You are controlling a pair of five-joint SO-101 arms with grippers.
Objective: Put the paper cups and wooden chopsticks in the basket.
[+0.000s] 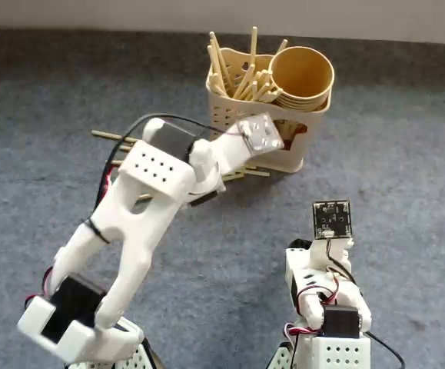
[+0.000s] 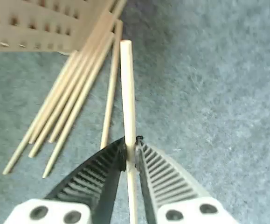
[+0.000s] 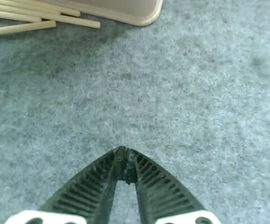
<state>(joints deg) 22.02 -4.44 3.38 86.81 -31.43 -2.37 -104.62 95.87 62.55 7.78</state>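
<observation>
- The surface [image 1: 406, 169] is grey and nappy like felt. I judge that soft pile keeps round sticks from rolling away.
- The basket [image 1: 305, 150] stands upright at the far middle. It is cream plastic with rounded corners and walls pierced by rows of small holes, and its open top lets things drop in.
- The cups [image 1: 303, 73] are tan paper with rolled rims. They sit nested in the basket's right half, which leaves the left half to the stowed chopsticks [image 1: 245, 81] leaning there.
- My left end effector [image 2: 131, 151] has black ribbed pads. It hovers by the basket's near left corner, pinching one stick.
- My right end effector [image 3: 125, 170] is pressed together on nothing, over bare surface near and right, clear of the work.
- The loose chopsticks [image 2: 65, 116] lie fanned and touching at the basket's foot. They are pale, smooth, round wood.
- The held chopstick [image 2: 127, 93] is gripped across its shaft. Its free end points toward the basket, which should suit lifting it in.
</observation>
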